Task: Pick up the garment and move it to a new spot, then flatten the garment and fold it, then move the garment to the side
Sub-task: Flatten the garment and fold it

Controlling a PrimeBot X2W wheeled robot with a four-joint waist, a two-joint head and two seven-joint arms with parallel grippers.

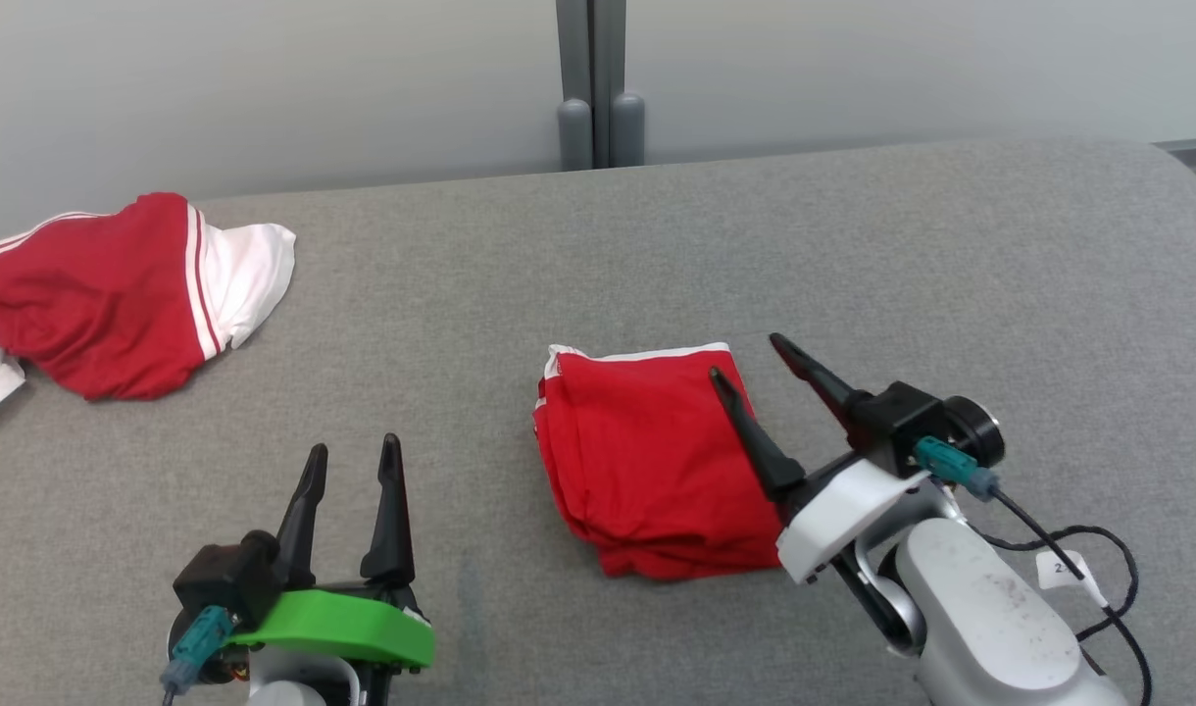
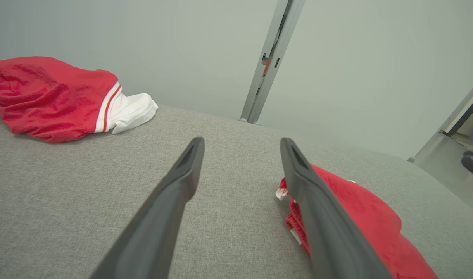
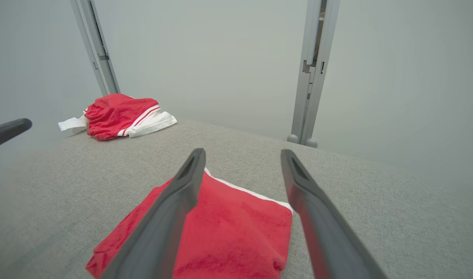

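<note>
- On the grey fabric surface (image 1: 853, 245), near its middle, lies the folded garment (image 1: 647, 471), red with white trim along its far edge.
- The right gripper (image 1: 746, 355) is at the garment's right edge, its 2 fingers spread wide and holding nothing. 1 finger overlaps the red cloth in the head view, and the other is over bare surface.
- The left gripper (image 1: 353, 443) is to the garment's left, apart from it, with its jaws wide and empty.
- Another crumpled red-and-white garment (image 1: 118, 294) lies at the far left, well apart.
</note>
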